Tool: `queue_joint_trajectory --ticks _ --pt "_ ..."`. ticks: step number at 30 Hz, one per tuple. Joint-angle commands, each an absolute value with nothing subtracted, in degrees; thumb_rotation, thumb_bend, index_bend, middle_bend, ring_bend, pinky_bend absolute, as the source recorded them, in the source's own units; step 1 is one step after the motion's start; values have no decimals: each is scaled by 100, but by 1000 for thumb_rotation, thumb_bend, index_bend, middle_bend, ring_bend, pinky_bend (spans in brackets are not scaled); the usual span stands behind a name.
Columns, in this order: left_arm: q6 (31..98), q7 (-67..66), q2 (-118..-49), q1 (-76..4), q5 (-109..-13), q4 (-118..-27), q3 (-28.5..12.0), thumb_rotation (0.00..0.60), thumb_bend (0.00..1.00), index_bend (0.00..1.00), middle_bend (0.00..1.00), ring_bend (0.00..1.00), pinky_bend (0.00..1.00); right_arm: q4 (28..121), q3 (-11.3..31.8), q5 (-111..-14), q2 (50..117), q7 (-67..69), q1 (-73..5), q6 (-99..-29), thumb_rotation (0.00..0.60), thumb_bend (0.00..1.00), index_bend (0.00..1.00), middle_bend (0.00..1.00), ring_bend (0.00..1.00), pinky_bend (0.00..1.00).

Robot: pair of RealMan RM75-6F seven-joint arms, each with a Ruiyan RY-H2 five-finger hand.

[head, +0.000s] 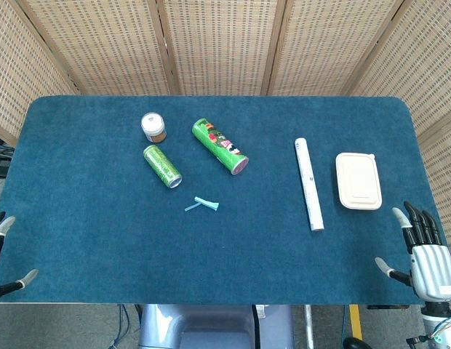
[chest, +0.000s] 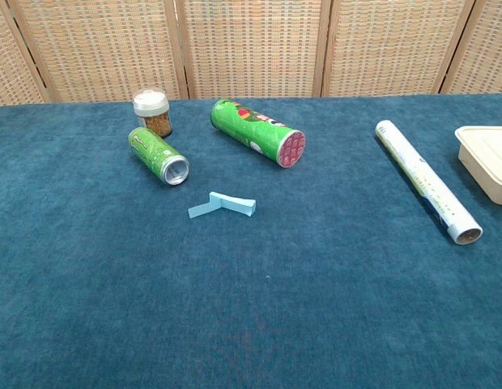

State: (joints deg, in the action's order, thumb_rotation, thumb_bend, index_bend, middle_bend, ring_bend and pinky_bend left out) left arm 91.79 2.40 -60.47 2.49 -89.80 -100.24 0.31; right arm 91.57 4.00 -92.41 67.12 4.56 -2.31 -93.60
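My right hand [head: 424, 251] hovers at the table's near right corner, fingers spread and holding nothing; the cream lidded box [head: 358, 180] is the closest thing to it. Only fingertips of my left hand [head: 4, 254] show at the near left edge, apart and holding nothing. Neither hand appears in the chest view. A white roll [head: 309, 183] lies lengthwise left of the box. A green chip tube [head: 220, 146] and a green can [head: 161, 165] lie on their sides. A small jar [head: 153, 126] stands upright behind the can. A light blue folded paper piece [head: 202, 205] lies in front of them.
The blue cloth-covered table [head: 102, 233] spans both views. Wicker screens [head: 218, 43] stand behind its far edge. In the chest view the can [chest: 158, 155], chip tube [chest: 257, 131], jar [chest: 152, 112], paper piece [chest: 222, 205], roll [chest: 427, 180] and box [chest: 487, 160] appear.
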Motion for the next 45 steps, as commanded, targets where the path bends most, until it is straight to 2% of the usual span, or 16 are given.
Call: queue_joint_trajectory --ticks 1,9,17,20,22,25,30,36,41,45 --pt "9179 252 -6042 248 -8991 -10017 36 600 155 0 0 0 0 9165 394 -9257 6700 482 -218 -9385 600 0 19 0 0 0" --pt "9154 214 -6057 238 -8966 -10016 29 600 155 0 0 0 0 9142 370 -9300 6722 440 -230 -9357 600 0 20 0 0 0" --pt "9191 52 -6180 198 -9058 -9923 -6 600 157 0 0 0 0 9295 233 -9396 6732 381 -429 -8898 600 0 85 0 0 0" --pt "9165 -21 -6269 143 -9102 -9845 -36 600 159 0 0 0 0 9557 269 -9451 6696 174 -679 -8536 600 0 153 0 0 0" --pt "9084 -65 -6305 89 -9071 -9847 -59 600 160 0 0 0 0 9815 399 -9420 6656 -71 -935 -8221 600 13 247 0 0 0" --pt "8933 -176 -6337 1 -8927 -9885 -128 600 161 0 0 0 0 10202 768 -9269 6714 -334 -1416 -7766 600 106 352 0 0 0" --pt "8642 -350 -6364 -135 -8544 -9963 -260 600 163 0 0 0 0 10437 1403 -8482 7188 -760 -2312 -6764 600 239 386 0 0 0" --pt "8402 -387 -6359 -244 -8064 -9983 -439 600 163 0 0 0 0 10320 1862 -7451 7902 -1920 -3170 -6046 600 260 404 0 0 0" --pt "8243 -381 -6329 -317 -7748 -9998 -552 600 163 0 0 0 0 9957 2066 -6362 8773 -3118 -3862 -5878 600 325 411 0 0 0" --pt "8159 -397 -6324 -355 -7611 -9990 -584 600 164 0 0 0 0 9579 2026 -5663 9421 -3980 -4312 -5928 600 334 412 0 0 0"
